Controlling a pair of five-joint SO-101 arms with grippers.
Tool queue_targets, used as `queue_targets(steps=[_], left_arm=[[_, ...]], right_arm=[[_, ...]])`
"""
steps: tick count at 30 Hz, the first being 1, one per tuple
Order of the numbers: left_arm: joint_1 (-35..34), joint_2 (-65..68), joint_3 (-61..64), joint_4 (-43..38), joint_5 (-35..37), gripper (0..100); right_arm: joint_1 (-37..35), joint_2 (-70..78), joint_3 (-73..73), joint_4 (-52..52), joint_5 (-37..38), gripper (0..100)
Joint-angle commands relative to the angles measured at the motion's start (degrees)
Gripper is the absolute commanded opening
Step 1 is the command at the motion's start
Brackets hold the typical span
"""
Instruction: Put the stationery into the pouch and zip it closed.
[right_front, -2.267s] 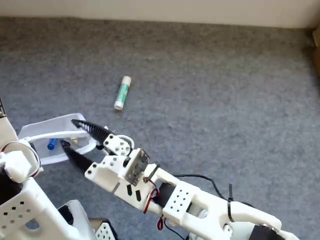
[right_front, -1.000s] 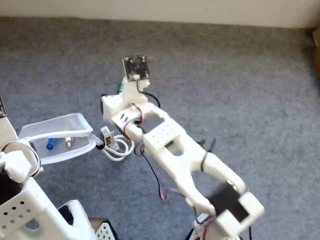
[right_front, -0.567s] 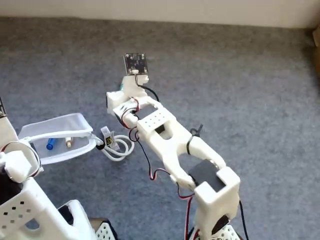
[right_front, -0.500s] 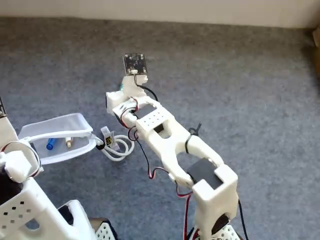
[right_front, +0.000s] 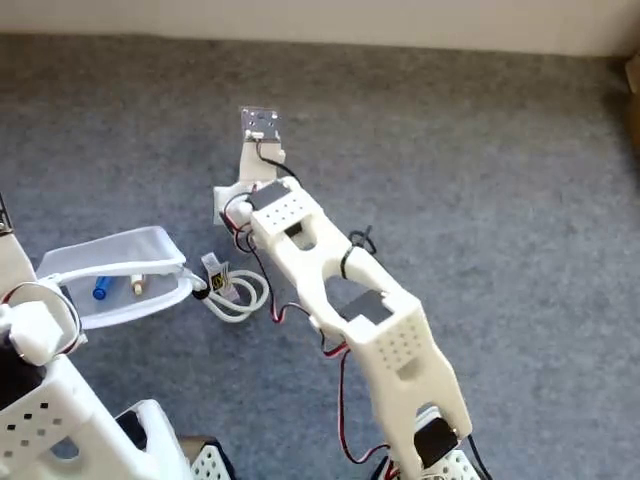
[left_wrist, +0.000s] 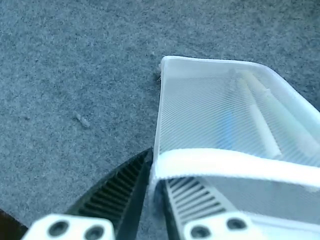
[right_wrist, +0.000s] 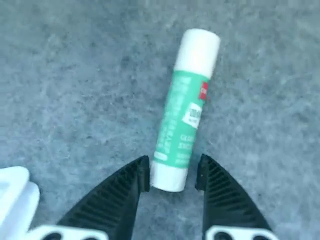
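A green and white glue stick lies on the grey carpet. My right gripper is open, with one finger on each side of the stick's near end and a small gap to each. In the high view the right arm stretches out over that spot and hides the stick. My left gripper is shut on the rim of the white mesh pouch. The pouch lies open at the left, with a blue pen and a white stick inside.
A coiled white cable lies on the carpet between the pouch's mouth and the right arm. The left arm's base fills the near left corner. A pale wall borders the far side.
The right arm has swung away from the pouch's mouth and reached out to the glue stick, then lowered its gripper to the stick's near end. The left arm and the pouch have stayed still.
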Motion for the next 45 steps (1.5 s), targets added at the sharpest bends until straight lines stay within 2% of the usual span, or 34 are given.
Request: queue_targets(steps=[1, 4, 9, 26, 33, 40, 45], left_arm=[[-0.6, -0.4, -0.5, -0.8, 0.4, 1], [-0.6, -0.4, -0.5, -0.8, 0.4, 1], [-0.6, -0.4, -0.5, -0.7, 0.4, 1], [-0.6, -0.5, 0.2, -1.1, 0.4, 1], [-0.5, -0.5, 0.1, -1.1, 0.4, 1], [-0.2, -0.5, 0.1, -1.2, 0.4, 1], [-0.2, -0.5, 0.7, -3.2, 0.5, 1]], right_arm=[[1.0, 2.2, -10.9, 6.9, -0.5, 15.2], [1.0, 6.2, -17.9, 11.9, -0.5, 12.3], [1.0, 12.4, -28.6, 17.9, -0.3, 0.2], [4.6, 16.8, -59.0, 47.1, -0.1, 0.5], [4.3, 16.8, -66.2, 55.8, 11.9, 0.5], [5.5, 16.6, -66.6, 56.0, 12.3, 0.5], [5.2, 11.8, -60.5, 56.0, 12.7, 0.5]])
